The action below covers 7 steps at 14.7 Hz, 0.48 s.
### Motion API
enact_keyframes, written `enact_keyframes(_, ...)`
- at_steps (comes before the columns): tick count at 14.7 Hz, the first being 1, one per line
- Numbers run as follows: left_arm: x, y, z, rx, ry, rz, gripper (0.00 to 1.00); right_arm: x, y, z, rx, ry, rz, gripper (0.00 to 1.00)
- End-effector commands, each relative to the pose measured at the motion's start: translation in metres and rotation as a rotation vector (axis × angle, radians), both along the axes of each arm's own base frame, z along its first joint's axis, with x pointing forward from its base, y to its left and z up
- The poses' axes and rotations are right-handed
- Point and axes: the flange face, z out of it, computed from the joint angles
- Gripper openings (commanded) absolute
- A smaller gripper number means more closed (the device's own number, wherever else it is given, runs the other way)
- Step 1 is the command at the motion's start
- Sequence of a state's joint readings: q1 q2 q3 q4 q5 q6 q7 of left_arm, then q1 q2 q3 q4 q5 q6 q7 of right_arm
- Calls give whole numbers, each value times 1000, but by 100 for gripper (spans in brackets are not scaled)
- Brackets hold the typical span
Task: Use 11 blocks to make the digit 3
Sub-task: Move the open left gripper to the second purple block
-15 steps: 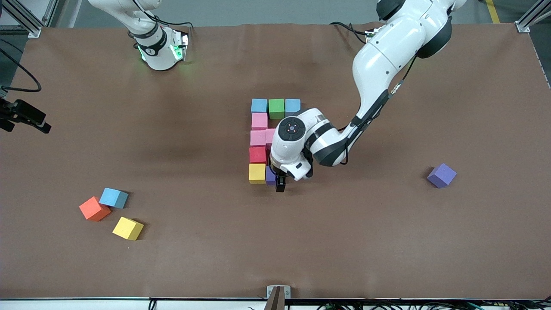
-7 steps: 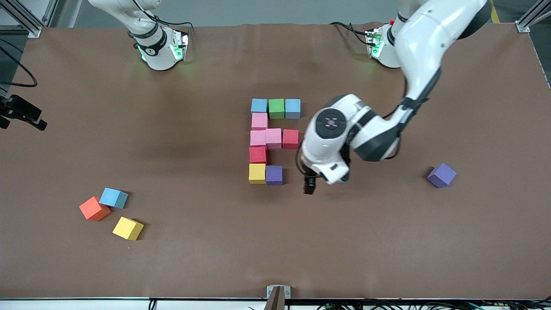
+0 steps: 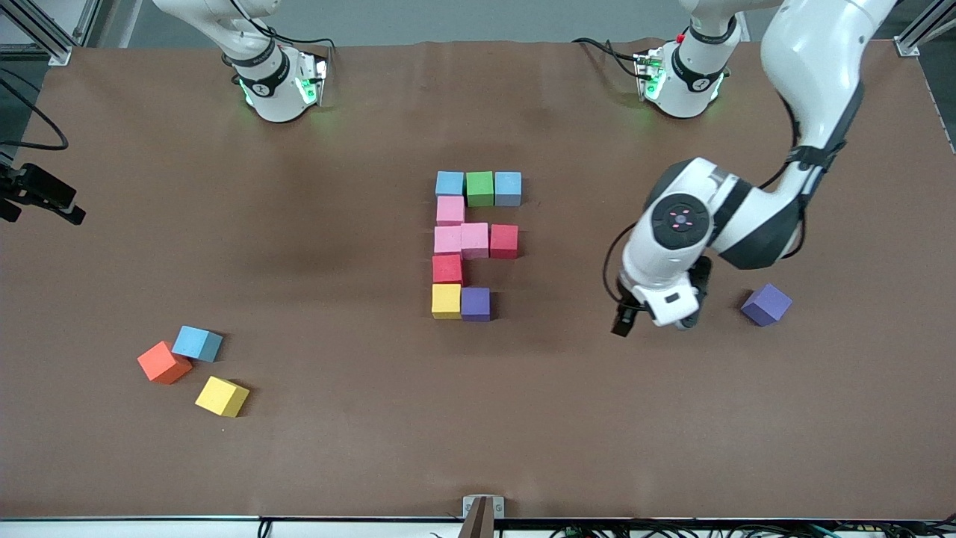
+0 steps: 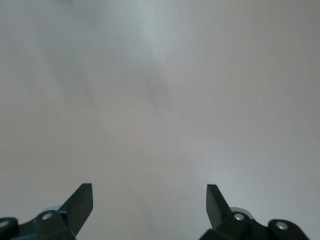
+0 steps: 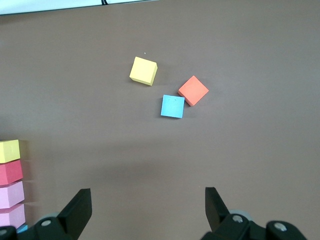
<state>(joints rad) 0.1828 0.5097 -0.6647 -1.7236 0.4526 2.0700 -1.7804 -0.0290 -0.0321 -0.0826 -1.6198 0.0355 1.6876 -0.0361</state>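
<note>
Left gripper (image 3: 676,323), released and empty, hangs over bare desk (image 3: 358,448) between the unfinished digit 3 (image 3: 475,245) and a loose purple block (image 3: 766,304); the right gripper (image 5: 148,210) waits released.

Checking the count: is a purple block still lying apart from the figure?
Yes, one purple block sits alone toward the left arm's end, beside the left gripper.

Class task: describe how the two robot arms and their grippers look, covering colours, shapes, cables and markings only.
Both arms have glossy white rounded shells with black joint bands, and green lights glow at their bases. Black cables run along them. The left gripper has black angular fingers; a dark round cap with red dots sits above it. The right gripper has matching black fingers.
</note>
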Motion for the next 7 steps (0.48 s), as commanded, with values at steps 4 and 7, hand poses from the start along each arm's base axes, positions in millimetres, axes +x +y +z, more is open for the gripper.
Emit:
enact_keyframes(4,-5,119,-13,38,82,-241,100,-1,4,1,-8,2,14,100)
enact_keyframes(7,1,174,-23,19,126,-383,100,-1,2,5,-12,-8,11,100)
